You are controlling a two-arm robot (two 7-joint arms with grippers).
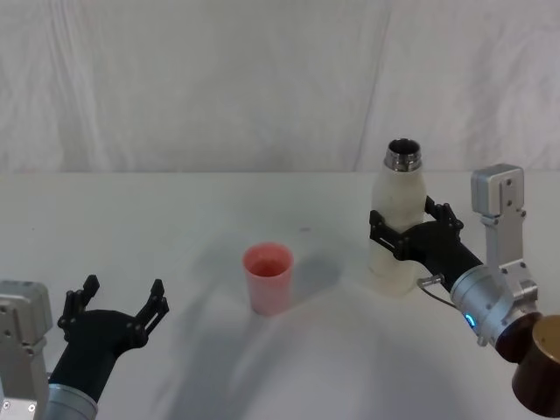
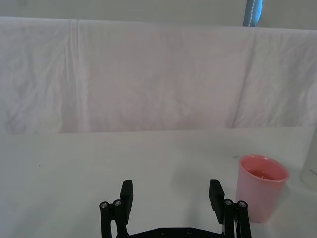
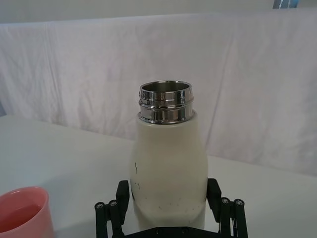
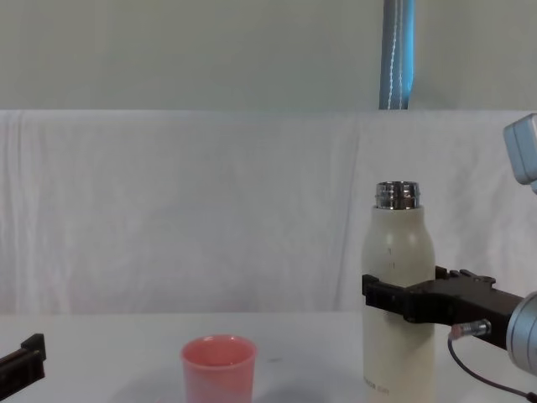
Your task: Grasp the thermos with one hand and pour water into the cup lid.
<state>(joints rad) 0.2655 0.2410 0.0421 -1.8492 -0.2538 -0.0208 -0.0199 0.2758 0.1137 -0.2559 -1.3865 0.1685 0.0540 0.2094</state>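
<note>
Left tool (image 1: 118, 304) idle, fingers spread, near desk (image 1: 175, 367) edge, left of the small salmon-pink plastic cup lid (image 1: 268, 277). Right tool (image 1: 411, 229) is open around the tall cream-white steel-necked thermos (image 1: 398, 220) at mid-body. Thermos stands upright, just right of the cup lid and slightly farther back; pouring means tipping leftward.

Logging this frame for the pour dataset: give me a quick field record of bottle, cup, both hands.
bottle: cream thermos, upright on the table, cap off, steel neck open
cup: pink cup lid, upright, to the thermos's left, apart from it
cup contents: some liquid seems to be inside, seen from the left wrist view
right hand: right hand around the thermos's middle, fingers on both sides
left hand: left hand open, low at the near left, holding nothing
pour state: thermos not tilted
</note>
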